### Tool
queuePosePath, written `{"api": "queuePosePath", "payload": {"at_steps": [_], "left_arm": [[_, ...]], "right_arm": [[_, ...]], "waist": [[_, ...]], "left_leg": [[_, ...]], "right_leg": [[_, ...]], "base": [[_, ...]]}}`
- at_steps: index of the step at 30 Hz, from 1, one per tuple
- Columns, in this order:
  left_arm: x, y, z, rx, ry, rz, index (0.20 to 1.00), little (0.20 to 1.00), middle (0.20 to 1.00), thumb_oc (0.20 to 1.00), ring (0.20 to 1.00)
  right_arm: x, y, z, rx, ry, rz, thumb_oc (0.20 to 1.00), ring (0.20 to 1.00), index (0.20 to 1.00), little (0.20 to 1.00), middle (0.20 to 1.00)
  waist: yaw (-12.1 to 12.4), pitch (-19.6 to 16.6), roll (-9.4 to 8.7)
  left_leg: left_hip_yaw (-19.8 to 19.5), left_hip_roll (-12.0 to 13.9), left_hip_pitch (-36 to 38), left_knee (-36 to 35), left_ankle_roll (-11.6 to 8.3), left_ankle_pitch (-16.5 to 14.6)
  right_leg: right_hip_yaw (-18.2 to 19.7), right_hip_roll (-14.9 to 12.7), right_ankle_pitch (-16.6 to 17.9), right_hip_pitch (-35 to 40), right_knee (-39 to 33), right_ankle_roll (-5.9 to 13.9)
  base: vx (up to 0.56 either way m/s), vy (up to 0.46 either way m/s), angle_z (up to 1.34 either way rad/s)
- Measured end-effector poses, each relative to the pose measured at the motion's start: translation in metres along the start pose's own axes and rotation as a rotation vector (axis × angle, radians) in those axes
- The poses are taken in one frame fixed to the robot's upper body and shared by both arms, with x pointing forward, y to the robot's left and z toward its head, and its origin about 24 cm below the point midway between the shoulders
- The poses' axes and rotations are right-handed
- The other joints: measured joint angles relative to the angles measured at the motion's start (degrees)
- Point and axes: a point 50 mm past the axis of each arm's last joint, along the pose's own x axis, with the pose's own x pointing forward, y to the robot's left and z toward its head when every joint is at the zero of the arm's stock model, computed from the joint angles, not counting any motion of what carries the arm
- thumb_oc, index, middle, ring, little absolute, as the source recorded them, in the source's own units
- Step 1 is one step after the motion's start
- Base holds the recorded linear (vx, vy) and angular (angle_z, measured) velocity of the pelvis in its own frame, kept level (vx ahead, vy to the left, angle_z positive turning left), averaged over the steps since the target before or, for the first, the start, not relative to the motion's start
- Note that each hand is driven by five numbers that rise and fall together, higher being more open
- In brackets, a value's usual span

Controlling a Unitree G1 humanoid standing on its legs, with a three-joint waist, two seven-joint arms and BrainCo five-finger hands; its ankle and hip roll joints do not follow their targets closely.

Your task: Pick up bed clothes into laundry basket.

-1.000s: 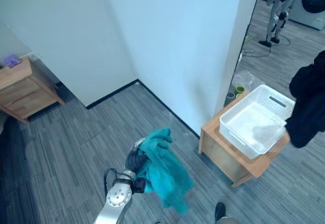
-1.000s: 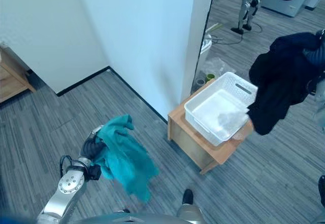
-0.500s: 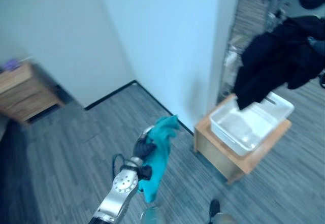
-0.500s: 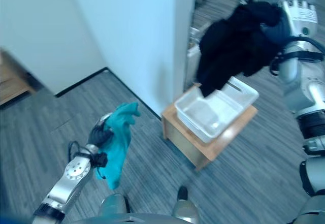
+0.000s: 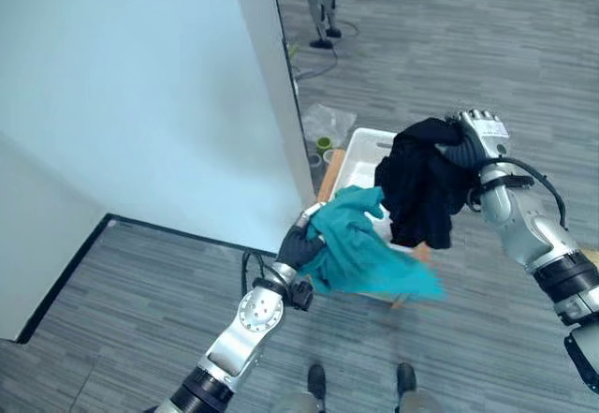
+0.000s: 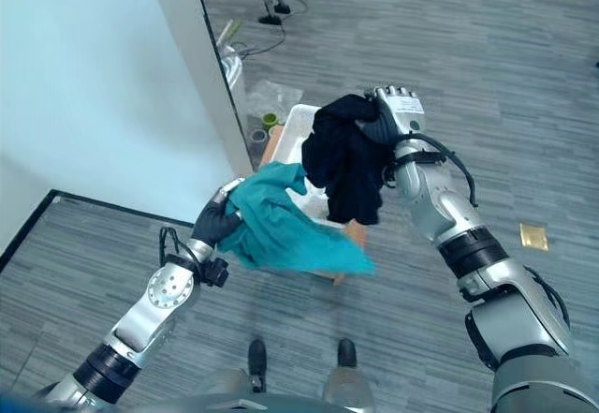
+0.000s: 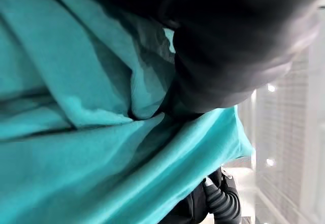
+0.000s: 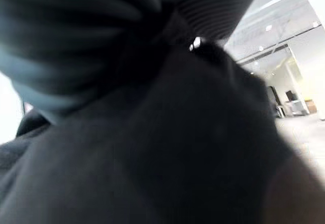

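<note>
The floor is grey with stripes like planks. A tall pale wall stands on the left and ends in a corner post. Just past the post, a white basket sits on a small wooden table. Most of the basket is hidden by cloth, so I cannot tell what is in it.

The left hand is closed on a teal cloth, which hangs in the air in front of the basket. The right hand is closed on a black cloth, held up over the basket. The two cloths hang close together.
</note>
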Motion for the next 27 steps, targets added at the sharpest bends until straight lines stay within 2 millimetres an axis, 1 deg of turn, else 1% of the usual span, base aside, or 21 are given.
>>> {"api": "queuePosePath", "payload": {"at_steps": [1,2,5,6,7,10,11,14,15,17,20,21,22,23,25,27], "left_arm": [[-0.004,0.001,-0.004,-0.006,0.018,0.003,0.2,0.2,0.2,0.2,0.2],[-0.012,0.002,-0.01,-0.011,0.047,0.009,0.2,0.2,0.2,0.2,0.2],[-0.02,0.005,-0.018,-0.047,0.09,0.029,0.2,0.2,0.2,0.2,0.2],[-0.022,0.005,-0.02,-0.051,0.098,0.03,0.2,0.2,0.2,0.2,0.2],[-0.025,0.007,-0.022,-0.05,0.112,0.033,0.2,0.2,0.2,0.2,0.2],[-0.026,0.01,-0.023,-0.039,0.116,0.021,0.2,0.2,0.2,0.2,0.2],[-0.027,0.011,-0.023,-0.052,0.116,0.021,0.2,0.2,0.2,0.2,0.2],[-0.027,0.016,-0.022,-0.069,0.11,0.043,0.2,0.2,0.2,0.2,0.2],[-0.027,0.017,-0.022,-0.07,0.108,0.05,0.2,0.2,0.2,0.2,0.2],[-0.028,0.017,-0.022,-0.07,0.11,0.052,0.2,0.2,0.2,0.2,0.2],[-0.026,0.017,-0.021,-0.069,0.105,0.051,0.2,0.2,0.2,0.2,0.2],[-0.026,0.017,-0.021,-0.069,0.104,0.052,0.2,0.2,0.2,0.2,0.2],[-0.025,0.017,-0.02,-0.069,0.101,0.054,0.2,0.2,0.2,0.2,0.2],[-0.024,0.018,-0.021,-0.067,0.1,0.054,0.2,0.2,0.2,0.2,0.2],[-0.021,0.018,-0.02,-0.064,0.096,0.055,0.2,0.2,0.2,0.2,0.2],[-0.019,0.021,-0.018,-0.055,0.086,0.067,0.2,0.2,0.2,0.2,0.2]], "right_arm": [[0.0,0.003,-0.002,-0.017,0.006,0.018,0.2,0.2,0.2,0.2,0.2],[0.002,0.002,-0.005,-0.04,0.014,0.026,0.2,0.2,0.2,0.2,0.2],[0.003,0.002,-0.013,-0.064,0.042,0.038,0.2,0.2,0.2,0.2,0.2],[0.003,0.003,-0.017,-0.074,0.059,0.044,0.2,0.2,0.2,0.2,0.2],[0.005,0.002,-0.027,-0.095,0.11,0.053,0.2,0.2,0.2,0.2,0.2],[0.01,-0.004,-0.035,-0.11,0.15,0.038,0.2,0.2,0.2,0.2,0.2],[0.012,-0.004,-0.035,-0.107,0.16,0.035,1.0,1.0,1.0,1.0,1.0],[0.012,-0.002,-0.04,-0.058,0.212,0.02,1.0,1.0,1.0,1.0,1.0],[0.01,0.002,-0.045,-0.016,0.259,0.021,1.0,1.0,1.0,1.0,1.0],[0.008,0.007,-0.048,0.035,0.299,0.034,1.0,1.0,1.0,1.0,1.0],[0.01,0.002,-0.052,0.119,0.343,-0.005,1.0,1.0,1.0,1.0,1.0],[0.013,-0.005,-0.052,0.157,0.352,-0.039,1.0,1.0,1.0,1.0,1.0],[0.018,-0.017,-0.048,0.264,0.35,-0.101,1.0,1.0,1.0,1.0,1.0],[0.02,-0.026,-0.046,0.312,0.333,-0.137,1.0,1.0,1.0,1.0,1.0],[0.023,-0.044,-0.046,0.324,0.293,-0.177,1.0,1.0,1.0,1.0,1.0],[0.023,-0.078,-0.045,0.319,0.229,-0.273,1.0,1.0,1.0,1.0,1.0]], "waist": [[1.27,-0.07,-0.1],[2.16,-0.11,-0.16],[3.38,-0.16,-0.53],[3.88,-0.24,-0.74],[4.52,-0.44,-1.4],[5.58,-0.51,-1.78],[5.89,-0.51,-1.76],[6.83,-0.67,-1.75],[7.37,-0.72,-1.64],[7.91,-0.77,-1.55],[8.33,-0.84,-1.44],[8.18,-0.89,-1.36],[7.79,-1.0,-1.16],[7.65,-1.16,-0.92],[6.65,-1.32,-0.67],[5.5,-1.38,-0.57]], "left_leg": [[0.87,0.16,0.61,0.01,-0.28,-0.22],[0.76,-0.08,0.92,0.01,-0.47,-0.38],[0.83,-0.07,0.83,0.0,-0.68,-0.55],[0.84,-0.09,0.73,0.0,-0.82,-0.65],[0.75,-0.15,-0.09,0.01,-0.86,-0.68],[0.78,-0.24,-2.14,0.02,-0.86,-0.68],[0.68,-0.27,-3.25,0.01,-0.85,-0.68],[0.71,-0.18,-5.26,0.03,-0.82,-0.66],[0.61,-0.23,-6.3,0.02,-0.81,-0.64],[0.55,-0.31,-6.53,0.02,-0.8,-0.63],[0.55,-0.44,-6.5,0.02,-0.8,-0.63],[0.61,-0.51,-6.36,0.02,-0.8,-0.63],[0.66,-0.61,-6.1,0.02,-0.8,-0.63],[0.71,-0.67,-5.91,0.02,-0.8,-0.63],[0.66,-0.75,-5.0,0.03,-0.8,-0.63],[0.87,-0.87,-3.89,0.01,-0.78,-0.65]], "right_leg": [[-2.99,-0.01,0.12,0.72,-0.8,-0.22],[-3.1,0.24,0.25,1.96,-2.31,-0.2],[-3.34,0.38,0.31,2.35,-3.03,-0.16],[-3.3,0.39,0.34,2.36,-3.33,-0.13],[-3.3,0.49,0.95,2.07,-4.45,-0.14],[-3.2,0.49,2.02,0.36,-5.39,-0.16],[-3.34,0.36,2.22,-0.58,-5.41,-0.13],[-3.48,0.33,2.49,-2.5,-5.67,-0.09],[-3.57,0.34,2.78,-3.54,-5.69,-0.27],[-3.61,0.28,2.9,-3.73,-5.67,-0.25],[-3.61,0.15,2.92,-3.71,-5.67,-0.22],[-3.53,0.07,2.96,-3.67,-5.64,-0.16],[-3.45,-0.01,2.98,-3.51,-5.64,-0.13],[-3.41,-0.07,3.0,-3.3,-5.6,-0.11],[-3.32,-0.16,2.98,-2.31,-5.66,-0.05],[-2.67,-0.23,2.98,-1.54,-5.65,-0.03]], "base": [[0.15,0.075,-0.43],[0.15,0.063,-0.06],[0.1,0.026,0.04],[0.02,0.022,0.04],[0.04,0.027,0.02],[0.0,0.0,0.0],[-0.04,-0.032,0.07],[-0.03,-0.02,0.07],[0.0,0.0,0.0],[-0.01,-0.004,0.02],[0.0,0.0,0.0],[0.03,0.001,-0.02],[0.05,0.003,-0.04],[0.03,0.009,-0.03],[0.0,0.01,0.02],[0.02,0.044,-0.06]]}}
